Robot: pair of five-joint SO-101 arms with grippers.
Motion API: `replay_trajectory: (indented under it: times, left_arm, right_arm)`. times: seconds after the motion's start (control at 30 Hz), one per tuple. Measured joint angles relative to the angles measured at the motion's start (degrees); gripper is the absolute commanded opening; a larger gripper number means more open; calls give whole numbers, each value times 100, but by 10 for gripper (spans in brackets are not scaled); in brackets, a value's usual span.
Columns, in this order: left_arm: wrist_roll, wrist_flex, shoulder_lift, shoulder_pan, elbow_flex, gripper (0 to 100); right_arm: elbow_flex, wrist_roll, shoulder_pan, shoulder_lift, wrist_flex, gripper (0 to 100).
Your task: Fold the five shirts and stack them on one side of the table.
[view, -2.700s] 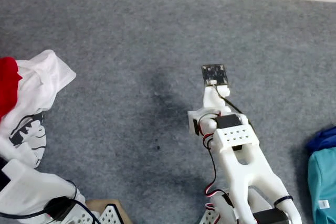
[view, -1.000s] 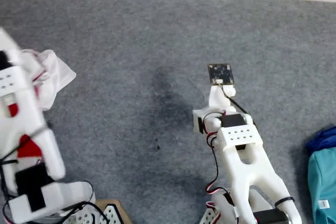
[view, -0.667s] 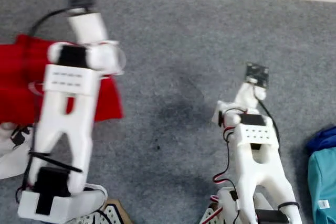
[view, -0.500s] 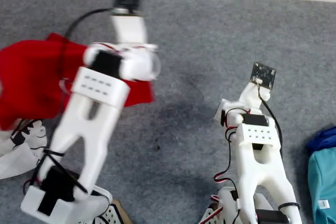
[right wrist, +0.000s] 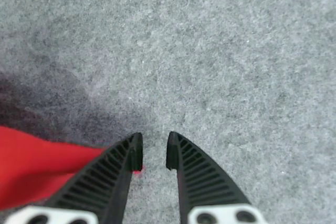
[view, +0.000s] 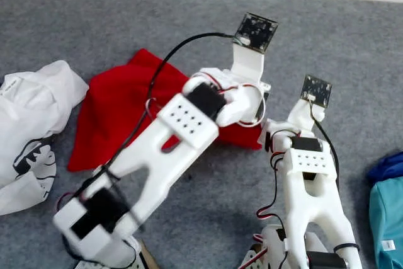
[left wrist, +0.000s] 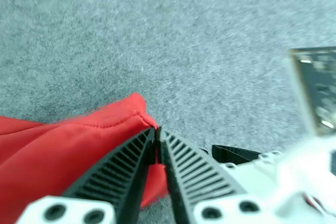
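At the bottom of the high view, the left arm (view: 170, 149) rises from the lower left corner and slants up toward the centre, while the right arm (view: 308, 174) stands in the lower right. At the right edge lie a teal shirt (view: 385, 222) and, just above it, a blue shirt (view: 387, 167), both well apart from the arms. At the left edge a crumpled white shirt (view: 31, 111) with a dark print rests on the grey table (view: 126, 29). Beside it, the red shirt (view: 119, 111) is spread loosely from centre left toward the middle, partly under the left arm, with its right corner reaching the wrist of the right arm. In the left wrist view the left claw (left wrist: 157, 134) is clenched on a corner of the red shirt (left wrist: 63, 150), with the red hem pinched between its ribbed black fingers (left wrist: 121, 166). In the right wrist view the right claw (right wrist: 153, 151) is released, its jaws slightly parted over bare grey table, one fingertip (right wrist: 135, 150) at the edge of the red shirt (right wrist: 42, 166) in the lower left of that frame.
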Motion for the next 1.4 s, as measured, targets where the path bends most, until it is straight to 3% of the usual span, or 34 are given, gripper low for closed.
replay_trajectory:
  times: [0.17, 0.3, 0.5, 0.7, 0.87, 1.1, 1.27, 1.4]
  left_arm:
    - [-18, 26, 545, -264, -448, 465]
    - [-18, 413, 554, -440, -879, 563]
    - [-26, 1987, 18, -1125, -1873, 563]
    - [-26, 3253, -949, -1846, -2075, 563]
    - [-26, 4167, -1319, -2963, -2048, 562]
    - [-26, 4316, -1380, -4941, -668, 534]
    - [-26, 4211, -1380, -5600, 475, 336]
    - [-79, 3516, -1380, -6145, 1503, 200]
  right_arm:
    - [0, 0, 0, 0, 0, 91]
    - [0, 0, 0, 0, 0, 91]
    - [0, 0, 237, 0, 0, 91]
    - [0, 0, 281, 0, 0, 91]
    - [35, 0, 264, -316, 0, 91]
    - [747, -53, -325, -1881, 580, 91]
    - [1530, 149, -835, -3437, 615, 91]
    - [1811, 255, -1064, -4009, 615, 91]
